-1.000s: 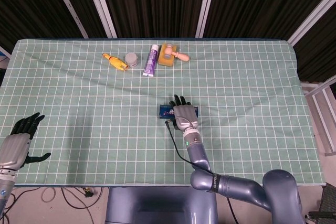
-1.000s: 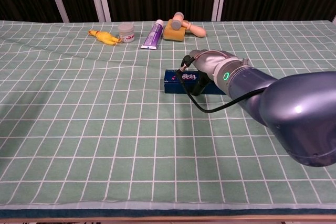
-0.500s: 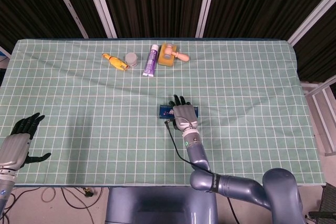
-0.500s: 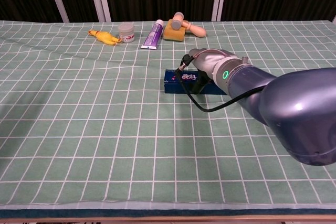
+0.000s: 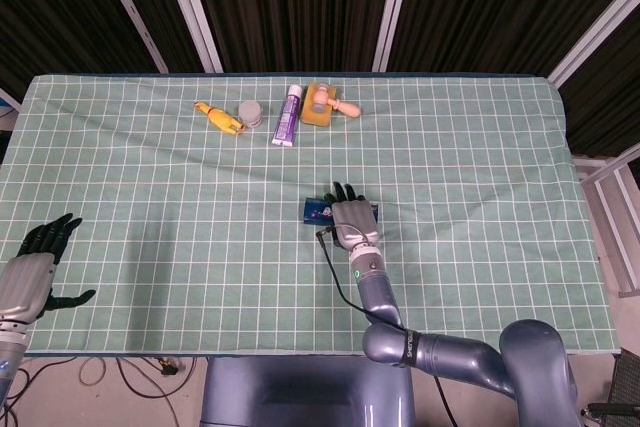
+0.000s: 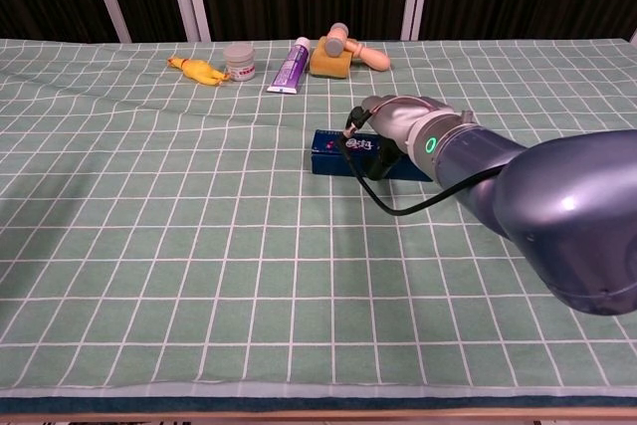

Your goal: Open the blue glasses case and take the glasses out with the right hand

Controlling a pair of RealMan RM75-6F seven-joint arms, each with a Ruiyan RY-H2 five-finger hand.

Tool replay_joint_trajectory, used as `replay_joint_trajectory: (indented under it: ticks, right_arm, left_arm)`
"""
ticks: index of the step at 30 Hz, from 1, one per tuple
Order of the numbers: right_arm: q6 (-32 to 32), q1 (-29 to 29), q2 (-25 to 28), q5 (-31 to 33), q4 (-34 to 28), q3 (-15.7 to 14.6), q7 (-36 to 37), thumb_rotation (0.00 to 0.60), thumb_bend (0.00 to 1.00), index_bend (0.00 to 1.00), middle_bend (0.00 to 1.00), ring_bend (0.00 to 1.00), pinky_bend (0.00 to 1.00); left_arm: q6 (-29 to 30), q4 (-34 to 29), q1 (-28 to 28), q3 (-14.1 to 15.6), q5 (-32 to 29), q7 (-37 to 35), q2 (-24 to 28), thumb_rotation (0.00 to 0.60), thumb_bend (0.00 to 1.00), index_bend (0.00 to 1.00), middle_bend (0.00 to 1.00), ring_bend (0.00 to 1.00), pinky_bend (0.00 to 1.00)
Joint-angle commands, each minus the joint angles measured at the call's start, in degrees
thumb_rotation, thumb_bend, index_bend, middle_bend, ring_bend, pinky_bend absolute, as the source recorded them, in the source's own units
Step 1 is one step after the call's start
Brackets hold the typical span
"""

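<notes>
The blue glasses case point(image 5: 317, 211) lies closed on the green checked cloth near the table's middle; the chest view shows its front face point(image 6: 333, 158). My right hand point(image 5: 346, 217) lies over the case's right part. Its fingers reach across the lid and its thumb point(image 6: 374, 160) hangs down the front face, so it grips the case point(image 6: 393, 124). The glasses are hidden inside. My left hand point(image 5: 35, 265) hovers at the lower left table edge, fingers spread and holding nothing; only the head view shows it.
Along the far side lie a yellow toy point(image 5: 219, 117), a small grey jar point(image 5: 251, 112), a purple tube point(image 5: 288, 115) and a wooden mallet on a yellow block point(image 5: 325, 104). A black cable point(image 6: 383, 201) loops from my right wrist.
My right hand has barely moved on the case, and the case lies where it was. My left hand has stayed where it was.
</notes>
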Motion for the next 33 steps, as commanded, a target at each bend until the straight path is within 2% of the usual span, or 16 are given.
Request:
replay_joint_trajectory:
  ticks: [1,4,11,14,23,33]
  right_arm:
    - [0.0,0.0,0.0,0.1,0.1,-0.1,0.0,0.6,0.65,0.21,0.0,0.0,0.24]
    - [0.1,-0.1,0.0,0.2,0.1,-0.3,0.1,0.6,0.66,0.21,0.0,0.0,0.24]
    - [-0.2,-0.1,0.1,0.4,0.4,-0.4,0.6,0.6,0.83,0.21,0.0,0.0,0.24]
    - [-0.3,0.0,0.1,0.4,0.5,-0.3,0.9,0.6,0.86,0.21,0.0,0.0,0.24]
    - [-1.2,0.7,0.2,1.4,2.5,0.0,0.4,0.6,0.85,0.21,0.0,0.0,0.24]
    - [-4.4,4.9,-0.6,3.1,12.7,3.2,-1.1,0.6,0.81,0.19,0.0,0.0,0.24]
  left_arm:
    - [0.0,0.0,0.0,0.0,-0.1,-0.1,0.1,0.6,0.0,0.0,0.0,0.0,0.0]
    - [0.0,0.0,0.0,-0.1,-0.1,-0.3,0.1,0.6,0.0,0.0,0.0,0.0,0.0]
    - [-0.1,-0.1,0.0,-0.1,-0.2,-0.6,0.2,0.6,0.0,0.0,0.0,0.0,0.0]
    - [-0.2,-0.2,0.0,-0.1,-0.2,-0.7,0.2,0.6,0.0,0.0,0.0,0.0,0.0]
    - [-0.2,-0.3,0.0,0.0,-0.2,-0.8,0.3,0.6,0.0,0.0,0.0,0.0,0.0]
    - [0.0,-0.3,0.1,-0.1,-0.3,-0.9,0.3,0.6,0.0,0.0,0.0,0.0,0.0]
